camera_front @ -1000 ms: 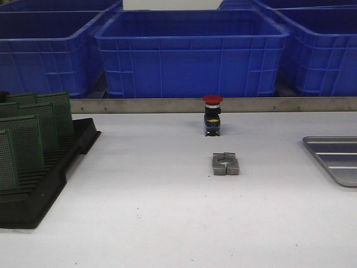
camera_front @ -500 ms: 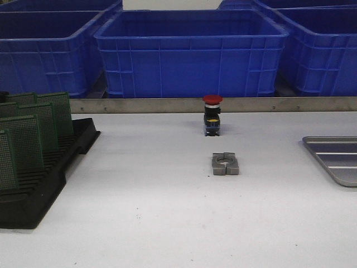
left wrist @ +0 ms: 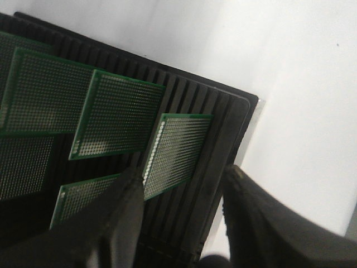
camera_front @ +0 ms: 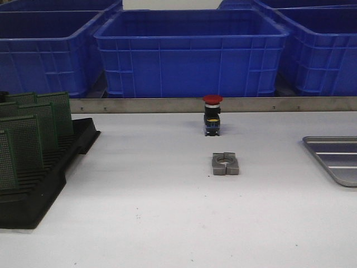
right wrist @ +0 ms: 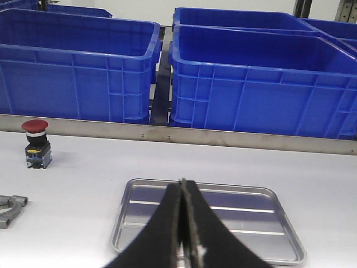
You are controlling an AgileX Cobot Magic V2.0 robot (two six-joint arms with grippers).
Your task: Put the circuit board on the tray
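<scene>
Several green perforated circuit boards [camera_front: 30, 131] stand upright in a black slotted rack [camera_front: 53, 178] at the table's left. In the left wrist view my left gripper [left wrist: 181, 180] is open above the rack's end [left wrist: 223, 139]. The end board [left wrist: 178, 149] lies just ahead of the gap between the fingers [left wrist: 131, 192] and is not held. The silver ribbed tray [camera_front: 334, 159] lies at the right edge of the table. In the right wrist view my right gripper [right wrist: 182, 182] is shut and empty above the tray [right wrist: 251, 223]. Neither gripper shows in the front view.
A red-capped push button [camera_front: 212, 114] stands at the middle back, and a grey metal clamp block [camera_front: 225, 164] lies in front of it. Blue plastic crates [camera_front: 189, 50] line the back behind a metal rail [camera_front: 167, 105].
</scene>
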